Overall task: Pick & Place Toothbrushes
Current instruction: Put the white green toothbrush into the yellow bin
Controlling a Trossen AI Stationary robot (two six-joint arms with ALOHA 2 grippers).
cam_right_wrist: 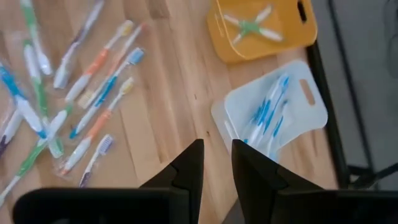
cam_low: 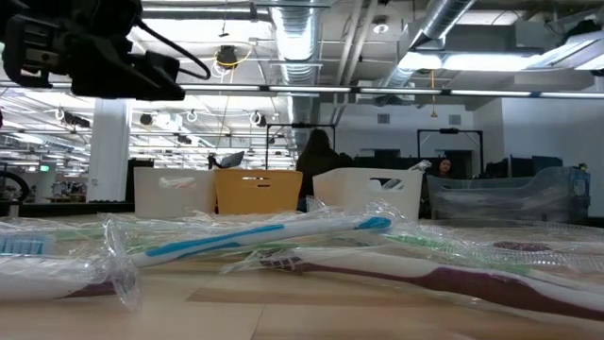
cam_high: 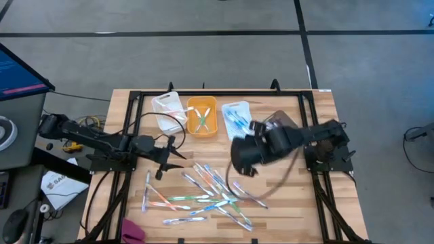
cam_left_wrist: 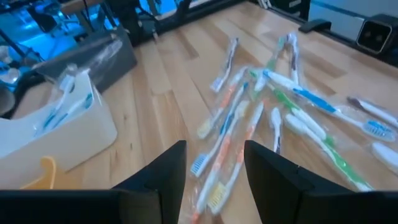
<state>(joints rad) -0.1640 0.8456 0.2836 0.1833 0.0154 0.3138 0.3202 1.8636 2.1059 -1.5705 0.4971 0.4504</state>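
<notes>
The surface carries four bins along its far side: a white one, an orange one with green brushes, another white one with blue brushes, and a grey one. The loose toothbrushes lie scattered nearer the front. The right end effector hangs empty beside the blue-brush bin, fingers narrow. The left end effector hovers near the pile's edge, fingers parted, empty. This looks like a gap between placements; next, one arm must descend on a single brush.
</notes>
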